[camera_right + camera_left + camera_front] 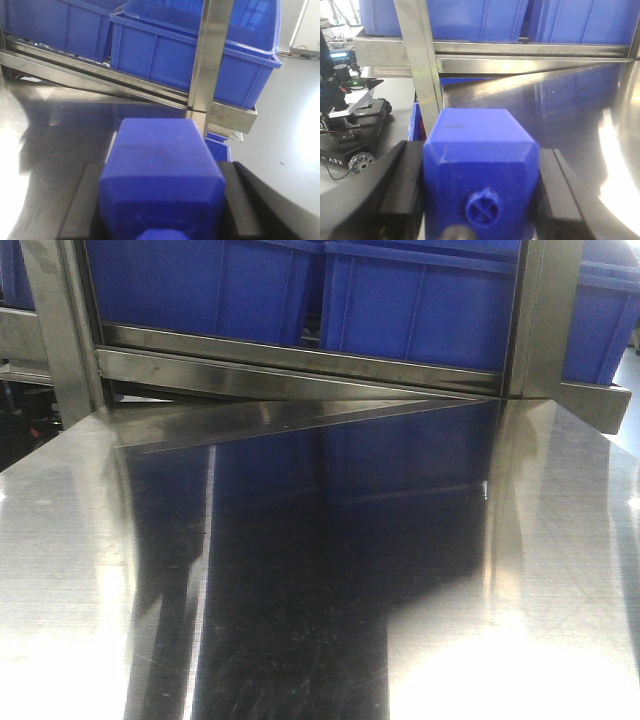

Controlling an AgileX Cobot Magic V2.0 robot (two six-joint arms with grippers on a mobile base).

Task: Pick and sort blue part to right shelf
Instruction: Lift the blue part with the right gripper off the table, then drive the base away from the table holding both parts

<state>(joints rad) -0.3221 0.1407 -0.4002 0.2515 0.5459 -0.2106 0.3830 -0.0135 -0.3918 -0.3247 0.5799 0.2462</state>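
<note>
In the left wrist view the blue part [480, 145], a boxy matte-blue block with sloped shoulders and a small round nub facing the camera, sits between the black fingers [402, 192]. My left gripper [481, 187] is shut on it. My right gripper [161, 202] is shut on a similar blue block [160, 155] whose wider cap shows at the bottom edge of the frame. Both are held above the steel table [330, 590], in front of the shelf [300, 365]. Neither gripper shows in the front view.
Blue bins [420, 305] stand side by side on the sloping steel shelf rails. A shelf upright [422, 75] rises just ahead of the left gripper, another upright [207, 60] ahead of the right. A small tracked robot [355, 125] stands on the floor at left.
</note>
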